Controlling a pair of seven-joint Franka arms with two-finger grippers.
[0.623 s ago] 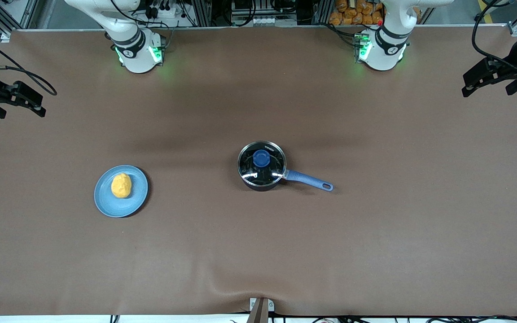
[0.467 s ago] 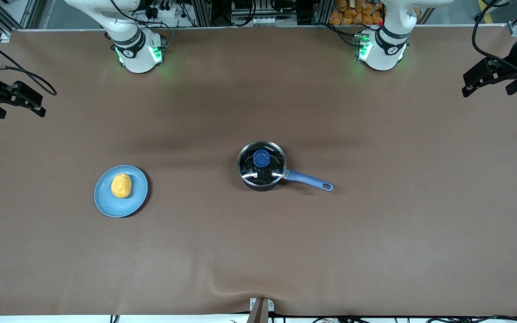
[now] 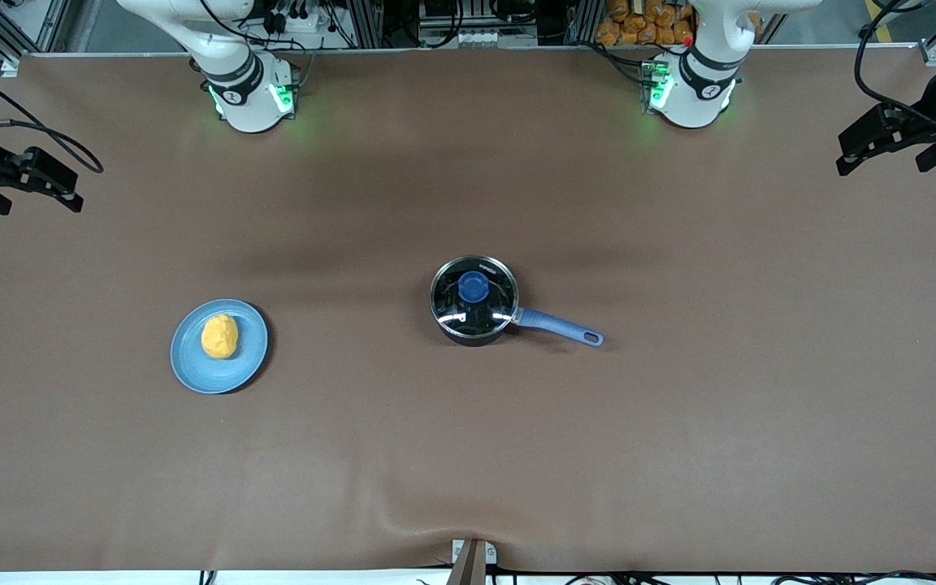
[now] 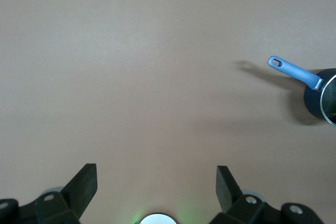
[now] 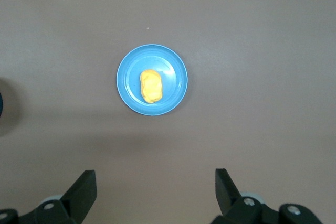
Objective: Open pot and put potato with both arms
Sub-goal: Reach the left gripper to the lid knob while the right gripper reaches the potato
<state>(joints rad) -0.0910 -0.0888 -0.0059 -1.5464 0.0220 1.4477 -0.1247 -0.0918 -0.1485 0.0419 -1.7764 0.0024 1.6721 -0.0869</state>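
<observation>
The pot (image 3: 474,302) stands mid-table, black, with a glass lid and a blue knob (image 3: 473,286) on it. Its blue handle (image 3: 559,326) points toward the left arm's end of the table. The left wrist view shows the handle (image 4: 294,72) and a part of the pot (image 4: 321,98). The potato (image 3: 219,335) lies on a light-blue plate (image 3: 192,366) toward the right arm's end, and shows in the right wrist view (image 5: 150,86). My left gripper (image 4: 156,174) is open, high over bare table. My right gripper (image 5: 155,179) is open, high over the table beside the plate (image 5: 126,82). Both grippers show in the front view.
The brown mat (image 3: 468,455) covers the whole table. The black things with cables at the right arm's end (image 3: 29,175) and the left arm's end (image 3: 882,138) are my grippers. The arm bases (image 3: 250,97) (image 3: 689,93) stand along the edge farthest from the front camera.
</observation>
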